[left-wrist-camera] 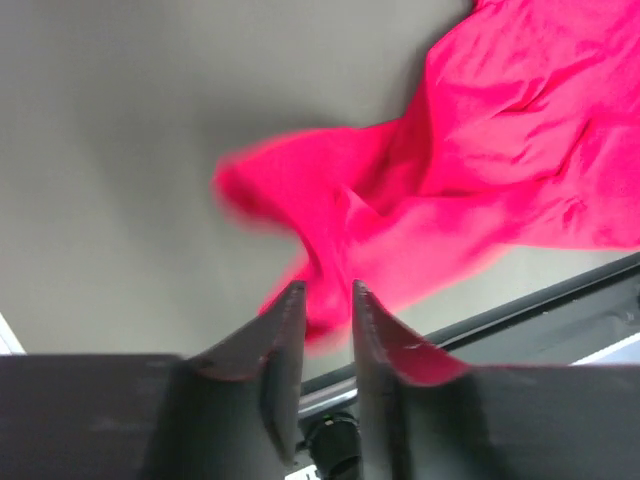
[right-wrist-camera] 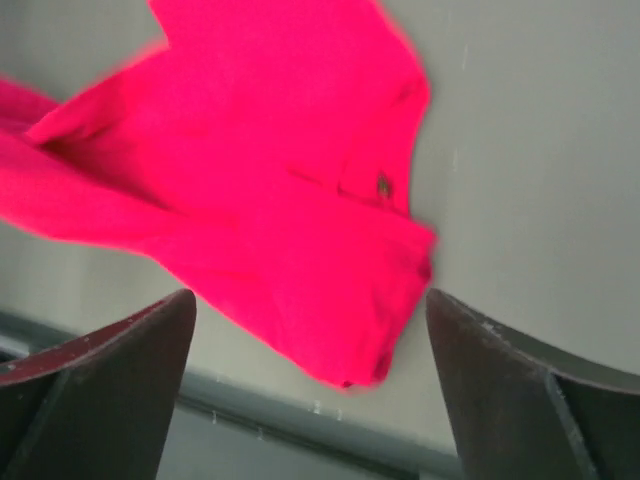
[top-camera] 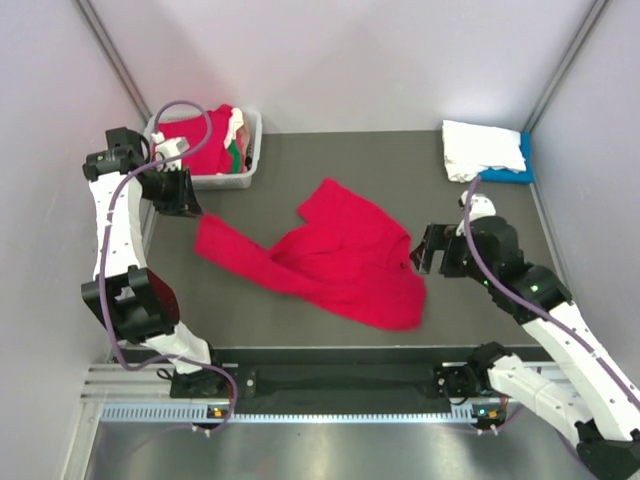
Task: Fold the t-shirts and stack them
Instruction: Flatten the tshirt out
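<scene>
Dark grey tabletop (top-camera: 350, 160) carries a crumpled red t-shirt (top-camera: 330, 255). The left gripper (left-wrist-camera: 327, 292) hangs at that shirt's left end, jaws narrowly parted, nothing between them. The right gripper (right-wrist-camera: 310, 298) stands at its right edge, jaws wide and empty. Beyond the shirt, leftward, a plastic tub (top-camera: 225, 181) holds red cloth (top-camera: 205, 140); rightward, a white t-shirt (top-camera: 483, 150) lies on a blue one (top-camera: 525, 168).

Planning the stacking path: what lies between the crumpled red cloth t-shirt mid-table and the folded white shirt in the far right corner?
Bare dark grey tabletop; the top view shows only the raised right arm between the red t-shirt and the white shirt.
</scene>
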Motion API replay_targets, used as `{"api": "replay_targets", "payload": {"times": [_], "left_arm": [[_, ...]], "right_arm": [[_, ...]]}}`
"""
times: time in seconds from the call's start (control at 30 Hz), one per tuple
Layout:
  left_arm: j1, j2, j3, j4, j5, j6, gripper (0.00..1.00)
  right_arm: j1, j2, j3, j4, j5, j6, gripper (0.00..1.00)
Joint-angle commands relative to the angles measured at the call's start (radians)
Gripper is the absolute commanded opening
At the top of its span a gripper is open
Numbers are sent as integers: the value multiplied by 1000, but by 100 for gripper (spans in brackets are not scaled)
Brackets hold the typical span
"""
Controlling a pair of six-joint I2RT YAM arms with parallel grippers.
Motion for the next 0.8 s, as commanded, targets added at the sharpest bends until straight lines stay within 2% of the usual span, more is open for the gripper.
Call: {"api": "replay_targets", "payload": {"times": [0.0,0.1,0.17,0.33,0.5,0.57,0.77], "left_arm": [[22,13,56,-32,44,14,36],[28,33,106,-46,76,-6,55],[28,44,132,-48,96,-19,62],[28,41,134,-32,114,-39,63],[31,19,42,27,140,-71,63],[31,24,-7,37,147,-69,63],[31,5,-88,61,82,-36,60]], "right_arm": [[30,24,8,-52,-11,25,100],[31,71,31,-9,42,-9,100],[31,131,62,19,65,-32,100],[30,290,71,209,68,-76,100],[37,597,88,390,32,-90,100],[47,750,166,407,13,-107,100],[50,1049,473,380,14,-171,100]]}}
